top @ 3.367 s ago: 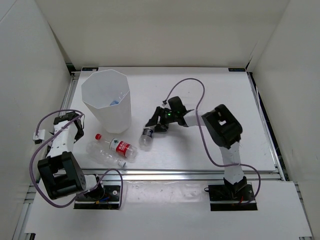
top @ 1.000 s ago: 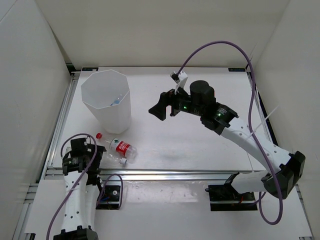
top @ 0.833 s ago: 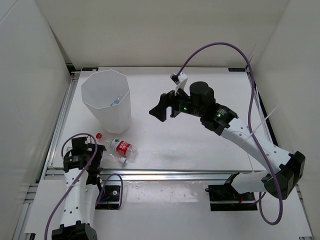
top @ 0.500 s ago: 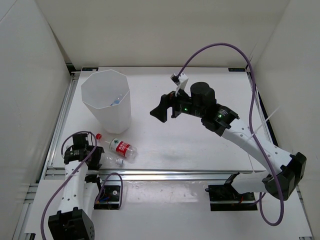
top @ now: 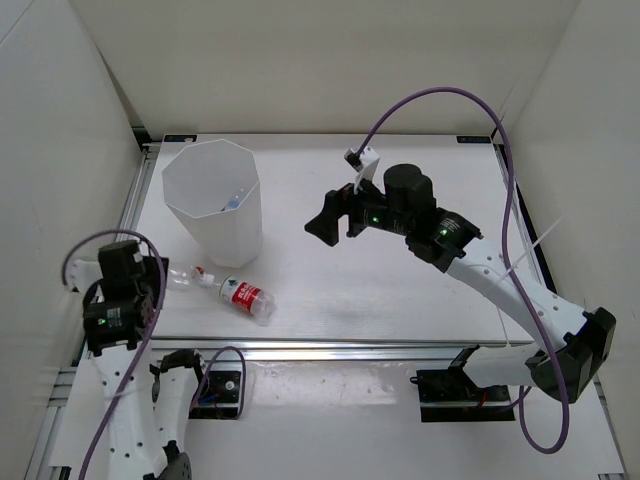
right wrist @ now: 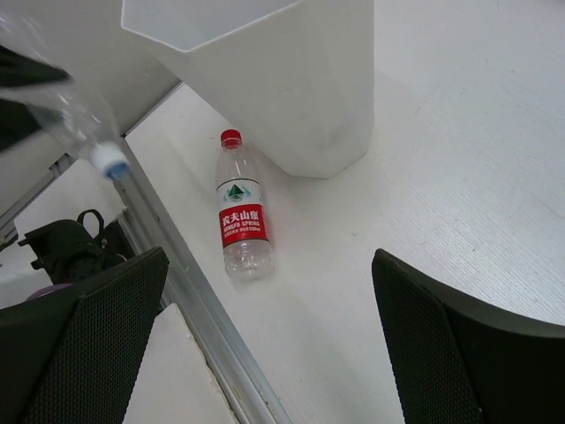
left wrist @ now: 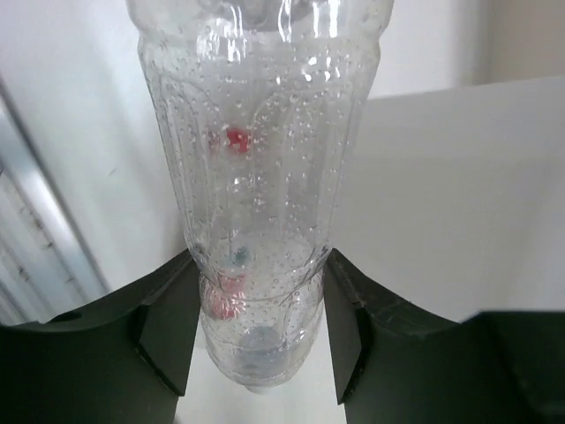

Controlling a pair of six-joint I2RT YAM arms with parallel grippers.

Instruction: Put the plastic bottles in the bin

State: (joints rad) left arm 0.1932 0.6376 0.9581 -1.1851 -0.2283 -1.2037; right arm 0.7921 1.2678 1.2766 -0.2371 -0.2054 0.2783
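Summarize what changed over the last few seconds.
Left gripper closed on the clear bottle and lifted it up and leftward. Right gripper let go of its bottle and now hangs open, higher. Red-label bottle and bin stayed put.

A white table (top: 400, 300) edged by a metal rail (top: 350, 347) sits enclosed by plain white walls (top: 320, 60).

Two bottles (top: 245, 297) outside, one bin (top: 243, 232)
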